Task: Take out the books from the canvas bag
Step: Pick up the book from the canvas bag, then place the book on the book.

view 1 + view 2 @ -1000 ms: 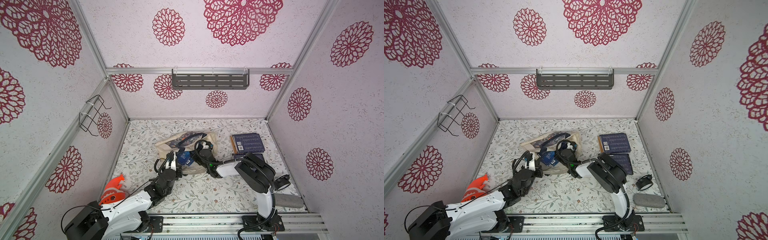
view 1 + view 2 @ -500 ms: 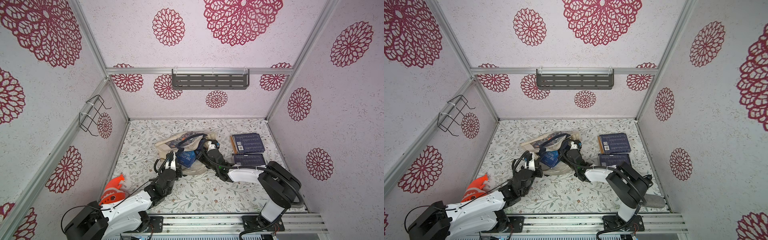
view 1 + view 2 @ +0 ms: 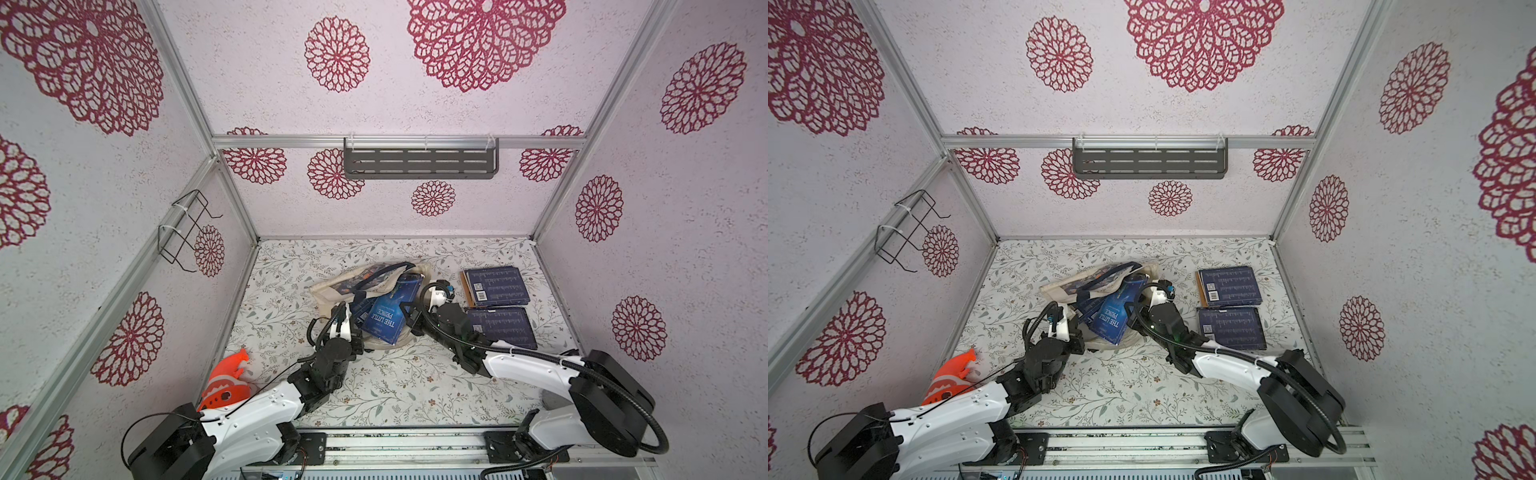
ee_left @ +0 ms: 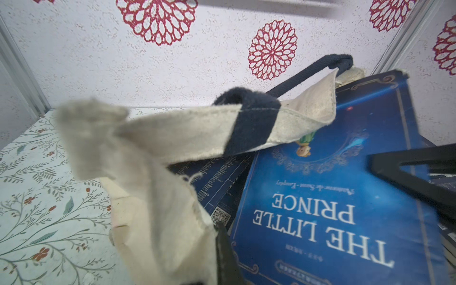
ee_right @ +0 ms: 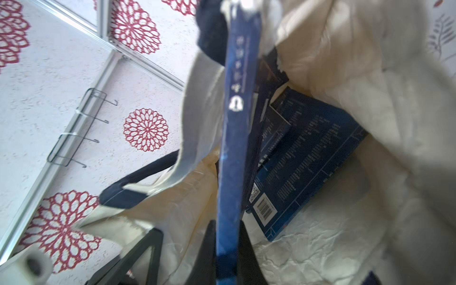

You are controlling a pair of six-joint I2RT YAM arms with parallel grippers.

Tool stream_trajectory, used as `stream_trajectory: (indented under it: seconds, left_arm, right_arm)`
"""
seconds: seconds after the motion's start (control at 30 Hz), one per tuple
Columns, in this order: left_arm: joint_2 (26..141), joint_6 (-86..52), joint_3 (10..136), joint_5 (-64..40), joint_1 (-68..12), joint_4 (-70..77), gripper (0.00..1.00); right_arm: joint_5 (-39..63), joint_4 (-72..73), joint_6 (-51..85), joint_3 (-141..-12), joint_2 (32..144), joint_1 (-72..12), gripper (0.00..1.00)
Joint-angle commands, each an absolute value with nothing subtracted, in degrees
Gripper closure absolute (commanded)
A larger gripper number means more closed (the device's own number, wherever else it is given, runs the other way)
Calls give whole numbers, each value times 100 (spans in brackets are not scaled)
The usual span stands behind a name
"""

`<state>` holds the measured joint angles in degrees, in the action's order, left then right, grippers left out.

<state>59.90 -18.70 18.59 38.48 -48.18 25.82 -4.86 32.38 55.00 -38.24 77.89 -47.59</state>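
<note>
Two dark blue paperbacks (image 3: 496, 286), white barcode labels up, lie flat on the floral table (image 3: 395, 386) just beside the cream canvas bag (image 3: 330, 291), on its right-arm side. An orange-brown edge peeks from under the one farther from the robot. The bag lies slumped on its side with its mouth facing the robot and a navy handle (image 3: 390, 268) looped across its top. At the mouth's left-arm corner, the left gripper (image 3: 354, 309) is pressed tight on the bag's hem, pinching a fold of cream canvas and holding it raised. At the opposite side of the mouth, the right gripper (image 5: 228, 234) pinches the spine edge of a bright blue Little Prince paperback (image 3: 388, 318), which tilts upward, roughly half out of the bag. The hem lies across the upper part of its cover. Deeper inside the bag, at least one more dark blue book (image 5: 303, 158) rests on the lining. The step in hand appears to be drawing this paperback out, with the task partway done. The next move likely calls for the right arm to slide the book out from under the hem and handle, away from the mouth. Meanwhile the left grip should hold the canvas up, so the bag neither closes nor drags along.
</note>
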Motion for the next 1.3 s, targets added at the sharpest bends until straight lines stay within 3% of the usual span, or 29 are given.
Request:
stream_trajectory:
  seconds: [0.0, 0.5, 0.83, 1.27]
  left_arm:
    - [5933, -1881, 1986, 3898, -4931, 2716, 100]
    - [5880, -1850, 1995, 4008, -4931, 2655, 100]
    - [5963, -1898, 2030, 4008, -4931, 2625, 100]
    - [5968, -1881, 2022, 3995, -4931, 2651, 100]
  right_arm:
    - [-336, 3675, 4787, -3873, 7113, -4676, 100]
    - [-1512, 2495, 3265, -3437, 4764, -4659, 100]
    - [-3308, 2815, 3204, -3032, 3817, -4346, 100]
    - [-2340, 3053, 4820, -3117, 4451, -2298, 100]
